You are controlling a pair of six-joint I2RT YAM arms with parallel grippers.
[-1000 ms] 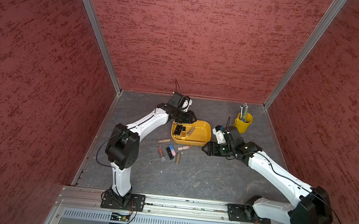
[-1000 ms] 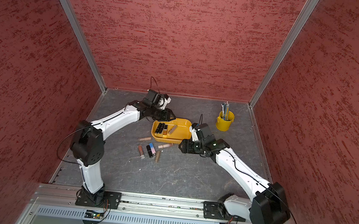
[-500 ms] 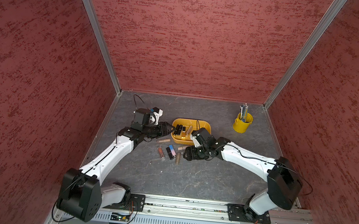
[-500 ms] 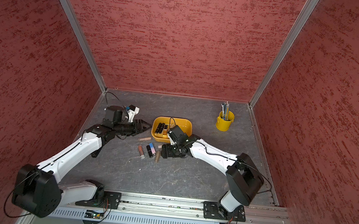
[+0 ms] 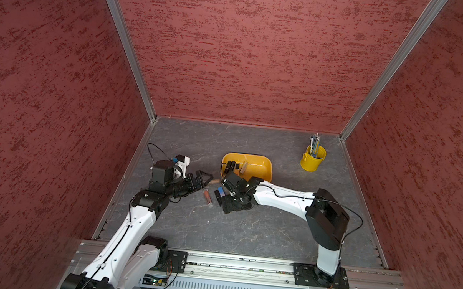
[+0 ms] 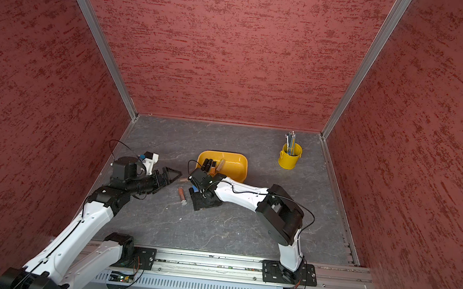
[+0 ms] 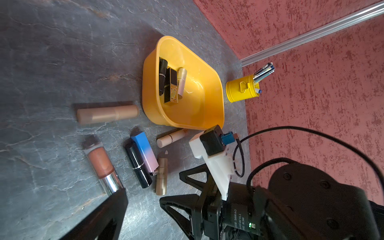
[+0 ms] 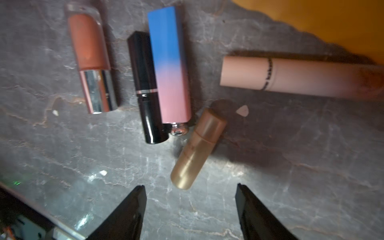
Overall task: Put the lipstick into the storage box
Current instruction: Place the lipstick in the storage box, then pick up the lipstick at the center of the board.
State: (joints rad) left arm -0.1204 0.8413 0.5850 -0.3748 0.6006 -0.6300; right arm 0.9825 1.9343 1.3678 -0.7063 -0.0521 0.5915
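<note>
Right gripper hangs low over the grey stone-look tabletop, jaws spread, gripping nothing. A translucent gold cylindrical lipstick lies just ahead of its tips, untouched. I read the left gripper as wide apart and empty, near a beige matte tube. The mustard-yellow plastic storage box sits just beyond the loose lipsticks, with four tubes inside.

A grey, marble-veined desk is boxed in by dark red, rough-textured walls: a back wall behind the desk and side walls flanking it. Aluminium posts rise from the desk's far corners. An aluminium rail runs along the desk's near edge. The light is even and soft.
</note>
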